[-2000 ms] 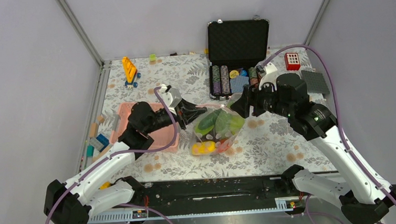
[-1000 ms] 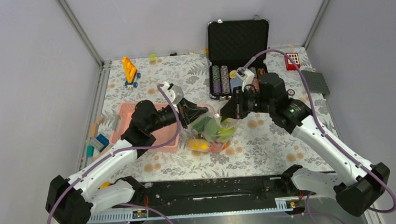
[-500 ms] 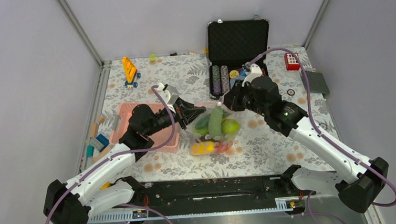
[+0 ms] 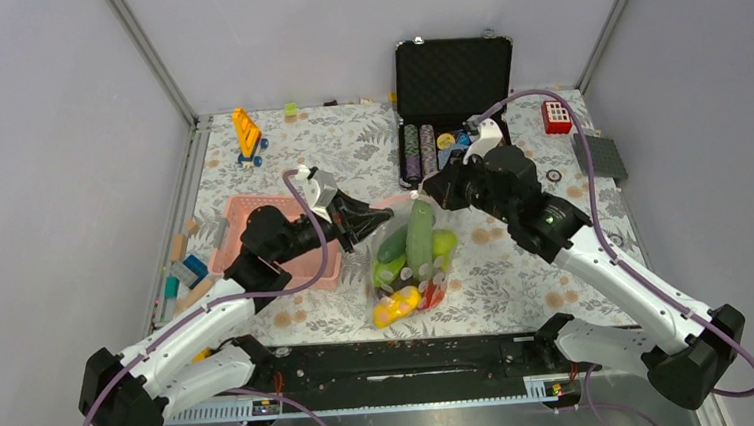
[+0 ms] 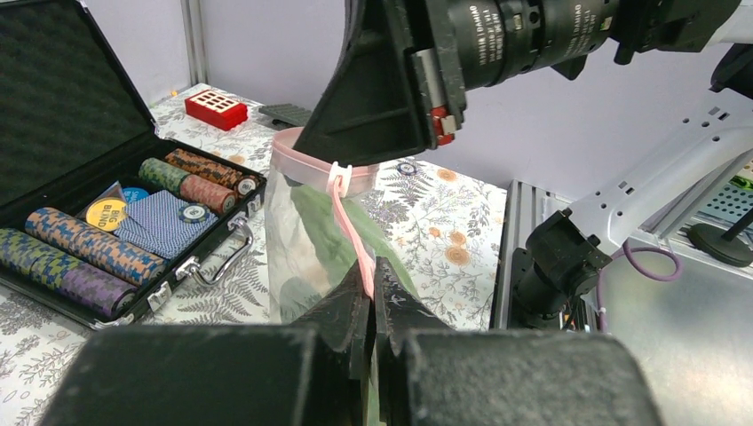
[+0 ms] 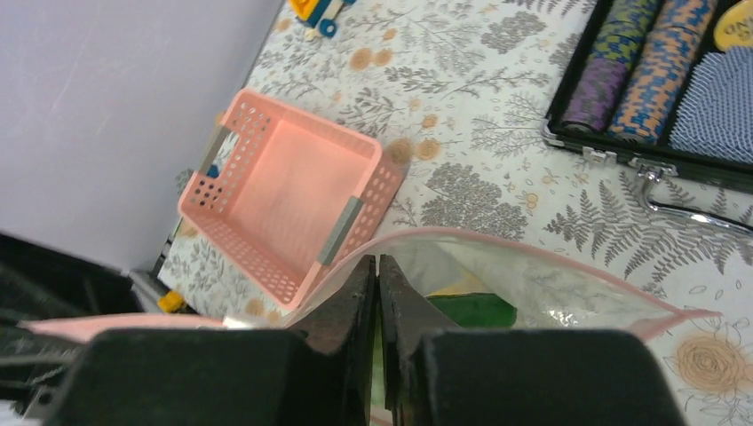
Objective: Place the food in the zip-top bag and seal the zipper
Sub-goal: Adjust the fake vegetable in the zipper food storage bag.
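Over the middle of the table, just ahead of the open black hard case (image 4: 453, 67), hangs the clear soft plastic zip-top bag (image 4: 412, 271). Both arms hold it up by its thin pink zipper strip (image 5: 348, 217). The left gripper (image 4: 381, 213) is pinched tight on one end of the strip, and the right gripper (image 4: 432, 195) is pinched tight on it close by. I think they hold it high so the toy food drops to the bottom and the strip stays straight for pressing shut. The long green cucumber (image 4: 420, 235) stands up inside, and the yellow citrus (image 4: 400, 307) sits low, toward the near edge. The pink latticed plastic basket (image 6: 257, 257) waits at the left. Two seconds ago the bag already hung from the left gripper, and the right gripper was farther toward the right edge. Now the grippers are closer together and the bag hangs long.
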`<state>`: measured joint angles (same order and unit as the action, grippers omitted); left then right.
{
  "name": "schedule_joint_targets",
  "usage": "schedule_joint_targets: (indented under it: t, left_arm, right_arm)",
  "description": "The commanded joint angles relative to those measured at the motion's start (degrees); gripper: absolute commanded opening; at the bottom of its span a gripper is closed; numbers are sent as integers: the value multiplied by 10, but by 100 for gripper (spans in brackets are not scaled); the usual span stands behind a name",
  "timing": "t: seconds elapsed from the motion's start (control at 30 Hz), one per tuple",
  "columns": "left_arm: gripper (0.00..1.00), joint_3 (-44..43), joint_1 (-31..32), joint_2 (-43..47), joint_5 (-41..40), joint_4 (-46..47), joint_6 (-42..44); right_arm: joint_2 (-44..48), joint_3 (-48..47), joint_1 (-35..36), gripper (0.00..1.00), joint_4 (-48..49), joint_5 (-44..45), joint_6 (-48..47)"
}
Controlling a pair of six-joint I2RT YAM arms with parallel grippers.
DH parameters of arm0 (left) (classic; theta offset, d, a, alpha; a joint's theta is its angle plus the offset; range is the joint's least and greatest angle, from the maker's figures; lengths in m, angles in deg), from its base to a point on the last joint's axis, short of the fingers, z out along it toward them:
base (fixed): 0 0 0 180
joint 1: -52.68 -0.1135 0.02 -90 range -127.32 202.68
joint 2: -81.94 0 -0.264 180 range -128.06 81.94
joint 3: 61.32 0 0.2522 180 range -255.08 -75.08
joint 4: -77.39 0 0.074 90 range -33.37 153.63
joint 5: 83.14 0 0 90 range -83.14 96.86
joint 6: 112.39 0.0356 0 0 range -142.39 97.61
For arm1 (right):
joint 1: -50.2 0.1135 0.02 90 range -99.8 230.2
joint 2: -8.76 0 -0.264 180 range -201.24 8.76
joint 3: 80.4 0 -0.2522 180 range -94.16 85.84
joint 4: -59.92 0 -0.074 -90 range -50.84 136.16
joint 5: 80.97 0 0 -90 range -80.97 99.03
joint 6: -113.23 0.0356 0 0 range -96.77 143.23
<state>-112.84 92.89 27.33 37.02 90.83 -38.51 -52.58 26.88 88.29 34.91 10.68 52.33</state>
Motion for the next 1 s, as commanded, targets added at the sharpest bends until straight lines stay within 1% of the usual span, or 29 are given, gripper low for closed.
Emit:
schedule_joint_targets:
  t: [0.0,0.07,0.13,0.17,0.23,0.3,0.33,0.37,0.4,0.43,0.47,0.53,0.7,0.97]
  left_arm:
    - [0,-22,1,3,-24,98,1]
    - [0,-23,1,-1,-37,94,0]
    - [0,-27,1,-6,-40,90,-3]
    - [0,-28,1,-9,-41,91,-7]
    - [0,-31,1,-13,-43,88,-7]
    - [0,-30,1,-11,-47,86,-7]
    - [0,-28,1,-9,-46,86,-7]
    - [0,-27,1,-8,-46,88,-7]
    - [0,-25,1,-6,-44,87,-5]
    - [0,-24,1,-5,-44,86,-3]
    - [0,-23,1,-3,-46,86,-2]
    - [0,-19,1,4,-46,81,1]
    - [0,-3,1,25,-46,78,10]
    - [0,5,1,37,-31,75,24]
  right_arm:
    - [10,-14,9,11,-69,-93,-94]
    - [-1,-36,9,12,-105,-185,-151]
    - [-28,-64,9,10,-143,-294,-169]
    - [-38,-72,9,7,-149,-322,-170]
    - [-47,-72,9,5,-139,-344,-160]
    - [-45,-69,9,6,-140,-330,-154]
    - [-44,-70,9,10,-143,-323,-154]
    - [-43,-71,9,20,-146,-320,-153]
    - [-40,-73,9,28,-146,-309,-144]
    - [-37,-72,9,42,-143,-297,-132]
    - [-31,-73,9,49,-143,-280,-123]
    - [-15,-71,9,57,-143,-232,-109]
    - [43,-67,9,63,-144,-131,-111]
    - [114,-71,9,67,-145,-36,-154]
